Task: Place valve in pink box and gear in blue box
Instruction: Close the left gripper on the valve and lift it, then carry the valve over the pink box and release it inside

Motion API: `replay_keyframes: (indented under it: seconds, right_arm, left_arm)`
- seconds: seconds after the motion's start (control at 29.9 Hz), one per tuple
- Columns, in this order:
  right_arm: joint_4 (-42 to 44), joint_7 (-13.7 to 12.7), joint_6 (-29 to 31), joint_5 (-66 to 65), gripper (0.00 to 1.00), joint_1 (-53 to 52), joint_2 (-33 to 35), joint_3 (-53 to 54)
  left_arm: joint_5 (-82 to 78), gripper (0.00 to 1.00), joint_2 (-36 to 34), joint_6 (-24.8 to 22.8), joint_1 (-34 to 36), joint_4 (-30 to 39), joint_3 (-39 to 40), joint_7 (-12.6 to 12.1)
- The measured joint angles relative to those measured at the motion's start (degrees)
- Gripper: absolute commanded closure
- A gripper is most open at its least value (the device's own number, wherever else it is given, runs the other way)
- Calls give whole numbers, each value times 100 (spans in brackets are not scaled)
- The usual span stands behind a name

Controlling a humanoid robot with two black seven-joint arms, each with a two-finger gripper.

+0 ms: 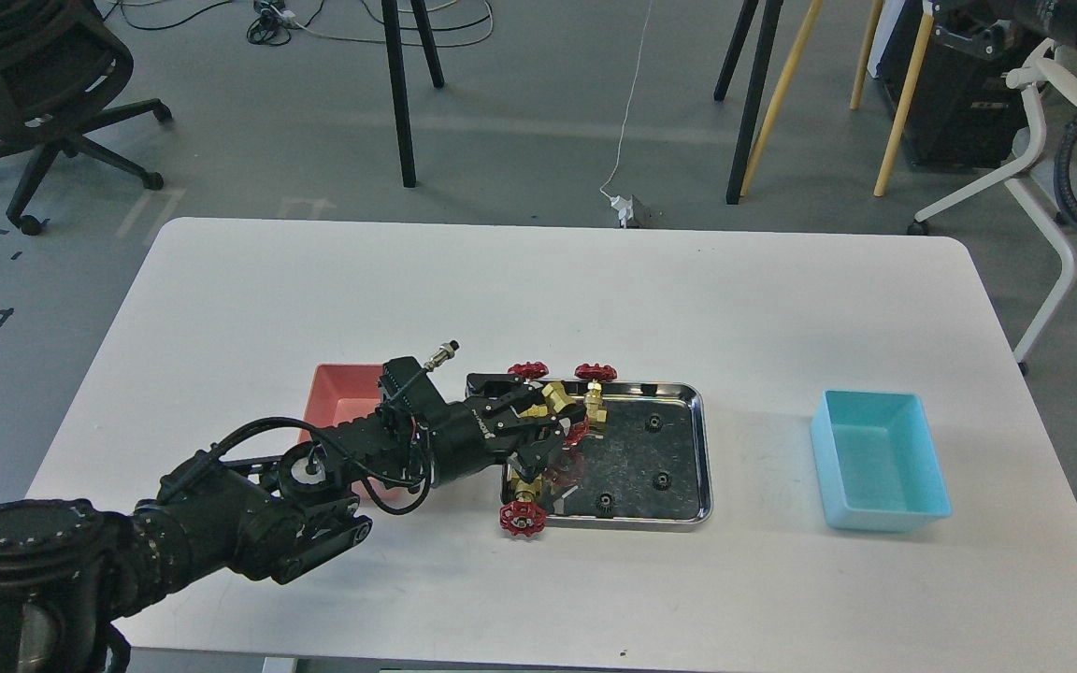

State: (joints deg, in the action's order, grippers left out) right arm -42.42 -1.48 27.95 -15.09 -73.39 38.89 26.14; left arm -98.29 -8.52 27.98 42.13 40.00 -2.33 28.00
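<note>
A black left gripper [552, 425] reaches in from the lower left over the left end of a steel tray [697, 449] at frame centre, fingers closed on a brass valve [557, 400] with a red handwheel. Black gears [653, 422] lie in the tray. The pink box [337, 397] sits left of it, the blue box [880, 458] right.

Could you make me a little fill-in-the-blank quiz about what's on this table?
1. The steel tray lies between the pink box and the ____ box.
2. The valve handwheels are coloured ____.
3. The arm over the tray, left end effector, enters from the ____.

Missing words: blue; red; left
</note>
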Motion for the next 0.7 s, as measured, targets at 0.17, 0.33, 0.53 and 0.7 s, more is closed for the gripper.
replay_keyframes:
  seconds: [0.17, 0.33, 0.53, 0.7]
  right_arm:
    - [9, 7, 0, -4, 1, 15, -99, -5]
    - [14, 15, -5, -9, 1, 15, -143, -4]
    - [17, 16, -25, -10, 1, 12, -170, -3]
    - [110, 16, -34, -12, 1, 9, -234, -3]
  left_arm:
    - [503, 89, -992, 2, 70, 1042, 237, 0]
    - [580, 88, -2109, 3, 71, 1689, 519, -1]
    - [566, 88, -2969, 3, -103, 2042, 490, -1]
    - [391, 88, -3092, 3, -463, 1983, 465, 0]
